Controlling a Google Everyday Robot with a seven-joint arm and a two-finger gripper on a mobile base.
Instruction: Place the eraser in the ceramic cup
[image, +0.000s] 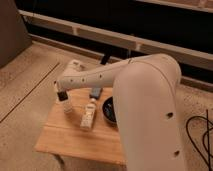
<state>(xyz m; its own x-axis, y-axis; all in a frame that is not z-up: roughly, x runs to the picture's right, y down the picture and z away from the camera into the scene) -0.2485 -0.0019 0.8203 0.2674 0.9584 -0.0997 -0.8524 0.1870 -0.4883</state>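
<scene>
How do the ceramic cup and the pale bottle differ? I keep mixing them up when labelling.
The ceramic cup stands upright near the table's left rear, while the pale bottle lies on its side nearer the middle. The cup is short and stubby; the bottle is longer and slimmer. The end effector, letting go of the black eraser, hangs right over the cup; nothing is over the bottle. Both are light-coloured and rest on the wooden table.
</scene>
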